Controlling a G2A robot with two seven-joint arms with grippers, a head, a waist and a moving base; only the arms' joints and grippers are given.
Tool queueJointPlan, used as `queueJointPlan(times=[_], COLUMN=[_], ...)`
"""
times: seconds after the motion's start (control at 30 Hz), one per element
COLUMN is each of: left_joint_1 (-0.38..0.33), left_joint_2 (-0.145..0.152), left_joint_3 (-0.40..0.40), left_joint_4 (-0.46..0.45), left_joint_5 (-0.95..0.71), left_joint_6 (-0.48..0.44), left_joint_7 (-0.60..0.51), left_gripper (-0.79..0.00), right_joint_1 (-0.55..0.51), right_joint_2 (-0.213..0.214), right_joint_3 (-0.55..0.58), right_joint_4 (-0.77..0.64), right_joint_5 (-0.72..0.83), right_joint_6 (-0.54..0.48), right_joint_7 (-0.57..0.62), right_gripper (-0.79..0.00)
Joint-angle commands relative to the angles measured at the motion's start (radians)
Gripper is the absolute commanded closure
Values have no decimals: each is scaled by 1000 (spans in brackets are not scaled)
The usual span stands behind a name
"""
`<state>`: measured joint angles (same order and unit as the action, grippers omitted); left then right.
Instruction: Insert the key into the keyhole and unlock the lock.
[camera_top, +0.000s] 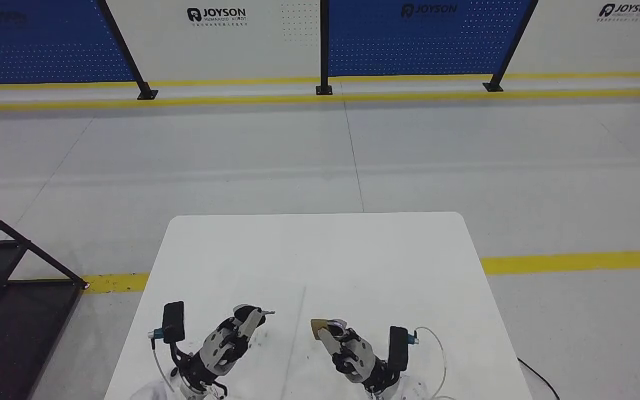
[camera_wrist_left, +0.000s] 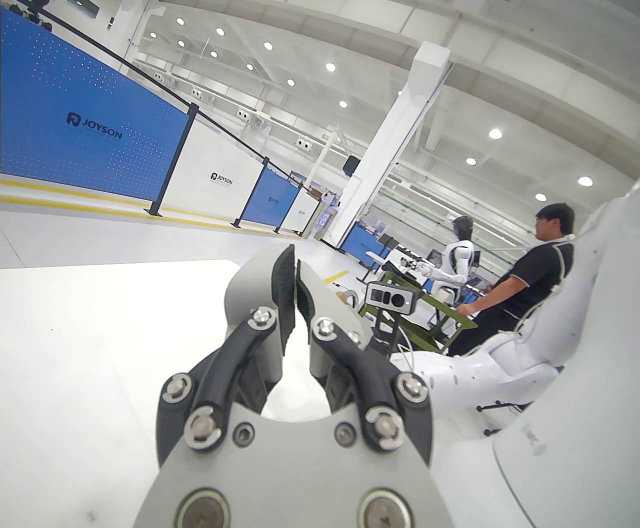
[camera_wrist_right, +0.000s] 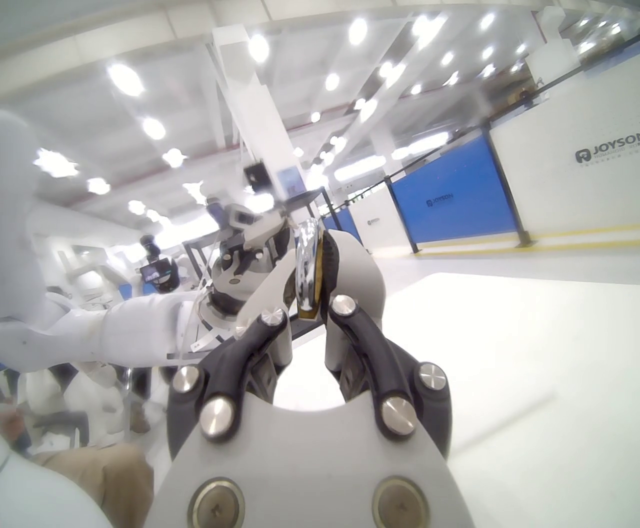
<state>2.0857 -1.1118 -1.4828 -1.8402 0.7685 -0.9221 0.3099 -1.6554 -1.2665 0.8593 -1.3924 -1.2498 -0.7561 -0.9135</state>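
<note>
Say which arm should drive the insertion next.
Left, likely: the left gripper is shut on the key, which sticks out toward the padlock that the right gripper clamps. Holding the padlock steady and moving the slim key seems easier.

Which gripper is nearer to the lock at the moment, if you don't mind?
Right. The right gripper is shut on the lock; the left gripper, holding a key, sits apart from it, across a gap.

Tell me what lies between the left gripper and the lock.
In the top view, just bare table separates the left gripper, holding the key, from the lock in the right gripper.
</note>
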Motion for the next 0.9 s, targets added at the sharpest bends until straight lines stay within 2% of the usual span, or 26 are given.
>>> queueJointPlan(times=[0.0,0.27,0.33,0.4,0.57,0.73,0.87], left_joint_1=[0,0,-5,-13,-20,-36,-51], left_joint_2=[0,0,-1,-3,-15,-27,-36], left_joint_3=[0,0,7,25,85,144,180], left_joint_4=[0,0,-2,-7,-3,5,19], left_joint_5=[0,0,-11,-28,-95,-123,-109], left_joint_6=[0,0,12,17,-23,-71,-73], left_joint_7=[0,0,-4,-15,80,134,152], left_gripper=[0,0,0,0,0,0,0], right_joint_1=[0,0,1,2,27,73,105], right_joint_2=[0,0,-3,-10,-38,-73,-92], right_joint_3=[0,0,-9,-17,-80,-143,-172], right_joint_4=[0,0,-15,-27,-40,-4,6], right_joint_5=[0,0,20,80,215,279,317], right_joint_6=[0,0,14,30,6,-35,-24], right_joint_7=[0,0,33,32,-17,-115,-127], right_gripper=[0,0,0,0,0,0,0])
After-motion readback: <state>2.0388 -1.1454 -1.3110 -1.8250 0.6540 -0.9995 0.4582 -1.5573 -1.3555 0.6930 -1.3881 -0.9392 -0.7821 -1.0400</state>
